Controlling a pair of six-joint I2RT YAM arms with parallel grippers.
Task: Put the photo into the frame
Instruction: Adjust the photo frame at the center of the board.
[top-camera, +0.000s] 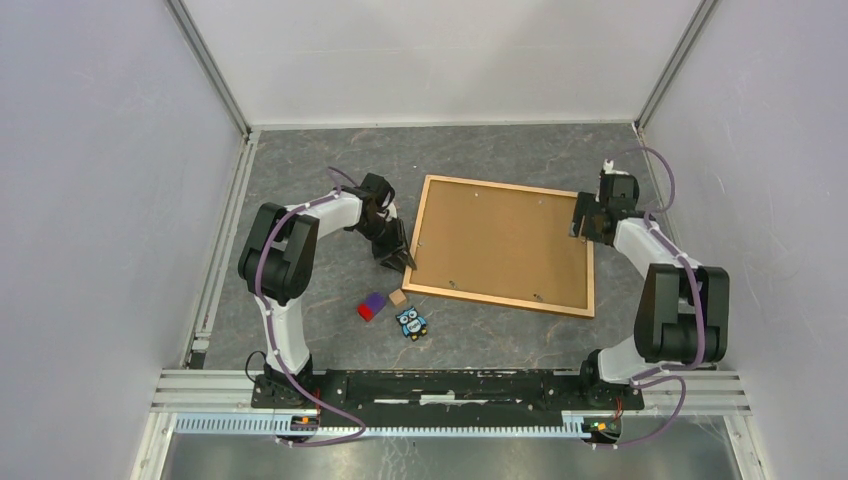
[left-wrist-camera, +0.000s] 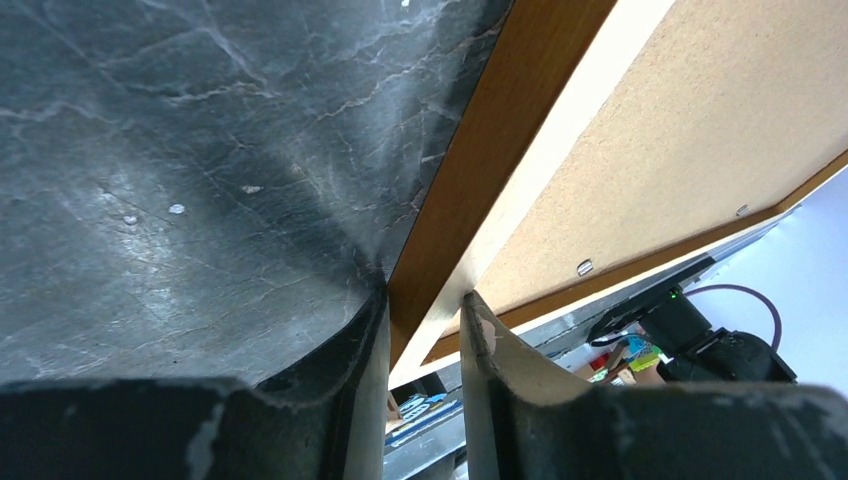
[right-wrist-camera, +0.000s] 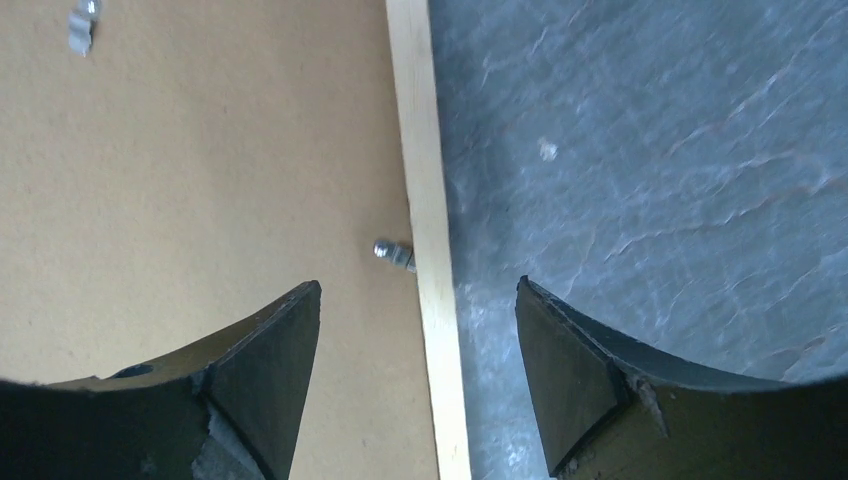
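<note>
Left gripper (left-wrist-camera: 425, 300): fingers pinched on the frame (left-wrist-camera: 480, 170) at its near-left corner. Right gripper (right-wrist-camera: 418, 300): spread wide, straddling the right rail by a metal tab (right-wrist-camera: 393, 252). The cardboard backing board (top-camera: 505, 240) fills the frame; photo unseen. Step looks like handling the frame. Next likely needs the right fingers squared before closing on the rail.

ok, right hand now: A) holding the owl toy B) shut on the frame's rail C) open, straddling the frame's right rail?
C: the right hand is spread wide, one side over the backing board, the other over the table, with a rail of the frame in the gap.
</note>
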